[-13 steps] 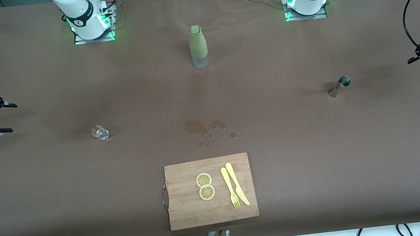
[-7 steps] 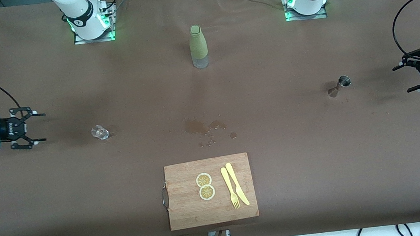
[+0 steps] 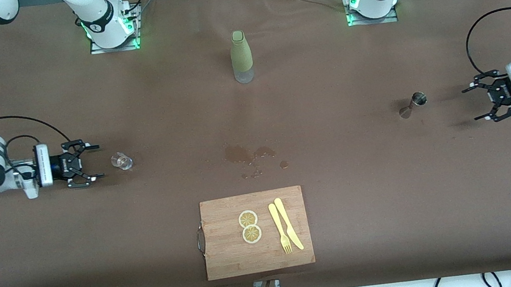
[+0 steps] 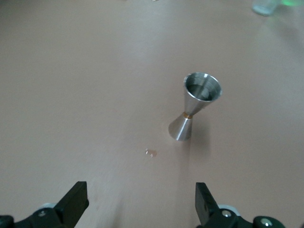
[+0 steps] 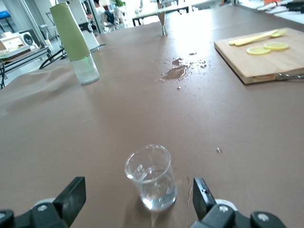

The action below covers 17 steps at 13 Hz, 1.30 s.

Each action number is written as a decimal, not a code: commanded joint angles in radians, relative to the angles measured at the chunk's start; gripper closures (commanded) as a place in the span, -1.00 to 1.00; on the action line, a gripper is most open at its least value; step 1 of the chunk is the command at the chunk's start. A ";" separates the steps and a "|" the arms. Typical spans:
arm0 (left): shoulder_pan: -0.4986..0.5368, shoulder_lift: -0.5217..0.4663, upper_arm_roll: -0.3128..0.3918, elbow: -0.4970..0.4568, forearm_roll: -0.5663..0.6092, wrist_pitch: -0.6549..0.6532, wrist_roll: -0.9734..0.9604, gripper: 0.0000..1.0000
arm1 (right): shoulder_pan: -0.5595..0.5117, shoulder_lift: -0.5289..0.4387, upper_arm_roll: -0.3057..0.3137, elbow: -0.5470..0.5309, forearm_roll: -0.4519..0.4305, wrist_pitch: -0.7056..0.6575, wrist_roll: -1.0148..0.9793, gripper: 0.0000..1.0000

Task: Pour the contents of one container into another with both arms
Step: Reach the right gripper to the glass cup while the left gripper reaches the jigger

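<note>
Toward the right arm's end of the desk (image 3: 390,195), the right hand (image 3: 90,162) sits low with its fingers spread apart, just beside a small clear glass (image 3: 121,161) that stands upright. At the left arm's end, the left hand (image 3: 482,102) is likewise spread wide and empty, near an upright steel jigger (image 3: 412,104). A green bottle (image 3: 241,56) stands between the arm bases.
</note>
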 commanded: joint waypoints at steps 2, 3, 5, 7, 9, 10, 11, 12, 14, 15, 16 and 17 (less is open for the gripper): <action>0.000 0.070 -0.002 -0.043 -0.069 -0.053 0.227 -1.00 | -0.017 0.054 0.006 0.030 0.027 -0.028 -0.084 -1.00; -0.003 0.088 -0.003 -0.043 -0.080 -0.085 0.239 -1.00 | -0.017 0.062 0.006 0.030 0.029 -0.024 -0.100 -1.00; -0.011 0.137 -0.006 -0.043 -0.123 -0.145 0.284 -1.00 | -0.017 0.079 0.032 0.030 0.070 -0.024 -0.106 -1.00; -0.025 0.174 -0.015 -0.045 -0.163 -0.180 0.331 -1.00 | -0.016 0.099 0.037 0.030 0.120 -0.018 -0.138 -1.00; -0.025 0.194 -0.020 -0.043 -0.186 -0.185 0.402 -1.00 | -0.014 0.122 0.039 0.030 0.161 -0.018 -0.147 -1.00; -0.025 0.201 -0.020 -0.043 -0.200 -0.192 0.426 -1.00 | -0.005 0.128 0.046 0.030 0.168 -0.015 -0.149 -1.00; -0.025 0.211 -0.020 -0.039 -0.214 -0.200 0.458 -1.00 | -0.003 0.142 0.048 0.030 0.171 -0.016 -0.149 -1.00; -0.025 0.214 -0.020 -0.039 -0.236 -0.211 0.494 -1.00 | -0.002 0.148 0.049 0.030 0.173 -0.018 -0.150 -1.00; -0.026 0.224 -0.029 -0.037 -0.275 -0.222 0.544 -1.00 | 0.001 0.149 0.054 0.030 0.174 -0.025 -0.150 -1.00; -0.026 0.228 -0.037 -0.039 -0.290 -0.223 0.581 -1.00 | 0.001 0.149 0.059 0.030 0.174 -0.021 -0.149 -0.98; -0.028 0.233 -0.043 -0.039 -0.306 -0.223 0.610 -1.00 | 0.001 0.153 0.069 0.030 0.176 -0.019 -0.149 -0.96; -0.032 0.239 -0.052 -0.037 -0.310 -0.223 0.626 -1.00 | 0.001 0.154 0.069 0.030 0.176 -0.019 -0.149 -0.88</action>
